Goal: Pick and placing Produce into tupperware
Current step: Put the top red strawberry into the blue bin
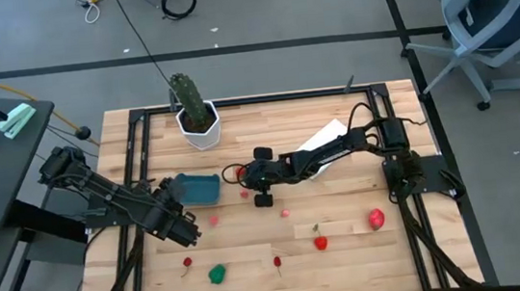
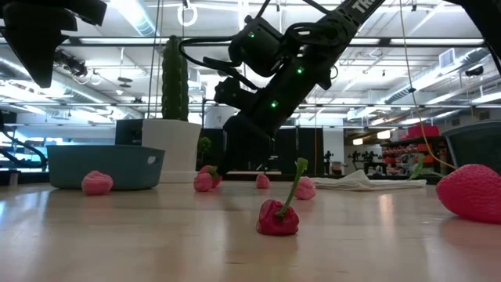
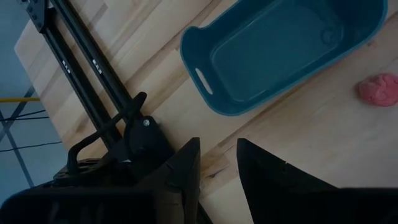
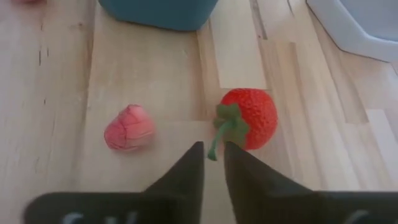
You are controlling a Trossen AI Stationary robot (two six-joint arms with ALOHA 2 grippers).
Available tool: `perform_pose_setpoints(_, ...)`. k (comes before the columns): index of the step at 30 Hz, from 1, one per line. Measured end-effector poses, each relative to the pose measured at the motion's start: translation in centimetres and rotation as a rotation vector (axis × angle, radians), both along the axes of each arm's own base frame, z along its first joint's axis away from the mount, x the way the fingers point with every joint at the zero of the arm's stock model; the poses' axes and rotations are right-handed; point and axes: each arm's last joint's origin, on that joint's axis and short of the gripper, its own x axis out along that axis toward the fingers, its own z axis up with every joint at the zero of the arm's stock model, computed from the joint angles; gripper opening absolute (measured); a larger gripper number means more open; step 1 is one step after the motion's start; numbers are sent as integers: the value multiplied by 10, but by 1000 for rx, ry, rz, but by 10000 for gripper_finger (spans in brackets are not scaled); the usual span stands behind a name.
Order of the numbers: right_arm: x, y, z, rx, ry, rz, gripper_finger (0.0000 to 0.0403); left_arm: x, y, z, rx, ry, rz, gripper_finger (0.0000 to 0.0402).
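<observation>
The right arm is stretched low across the middle of the butcher-block table (image 1: 344, 204), elbow bent, its wrist tipped down beside the teal tupperware (image 1: 195, 188). Its right gripper (image 4: 213, 155) is seen nearly pinched together, only a thin slit left between the dark tapered fingertips, and nothing is caught in them: the green stalk of a glossy red strawberry (image 4: 252, 117) lies just beyond the tips, with a pink ridged bud-shaped piece (image 4: 129, 127) beside it on the pale planks. The left arm is folded at the table's left edge, its wrist raised above the wood near the container's short side; the left gripper (image 3: 219, 163) is held part open and empty, a clear gap showing between two blunt matte fingers. The tupperware, a smooth shallow plastic tub with rounded corners and a slotted handle, is shown empty in the left wrist view, a nubbly pink piece (image 3: 378, 89) lying on the wood close to it. The rest of the produce is scattered across the front boards: a red pepper with curled green stem (image 2: 278, 216), a large textured pink strawberry (image 2: 472, 191), a green piece (image 1: 217, 274). A cactus in a white hexagonal pot (image 1: 195, 112) stands at the back edge.
</observation>
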Motion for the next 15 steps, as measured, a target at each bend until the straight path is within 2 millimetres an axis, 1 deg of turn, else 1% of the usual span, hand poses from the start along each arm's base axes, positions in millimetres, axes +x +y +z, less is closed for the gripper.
perform_pose_setpoints(3, 0, -2, 0, 12, -4, -18, 17, 0, 0, 0, 0, 0, 0, 109)
perform_pose_setpoints(4, 0, -3, 0, 12, -4, -19, 10, 0, 0, 0, 0, 0, 0, 108)
perform_pose_setpoints(9, 0, -9, 0, 13, -4, -36, 16, 0, 0, 0, 0, 0, 0, 107)
perform_pose_setpoints(12, 0, -9, 0, 10, -4, -35, 6, 0, 0, 0, 0, 0, 0, 107)
perform_pose_setpoints(15, 0, -8, 0, 11, -7, -32, 8, 0, 0, 0, 0, 0, 0, 107)
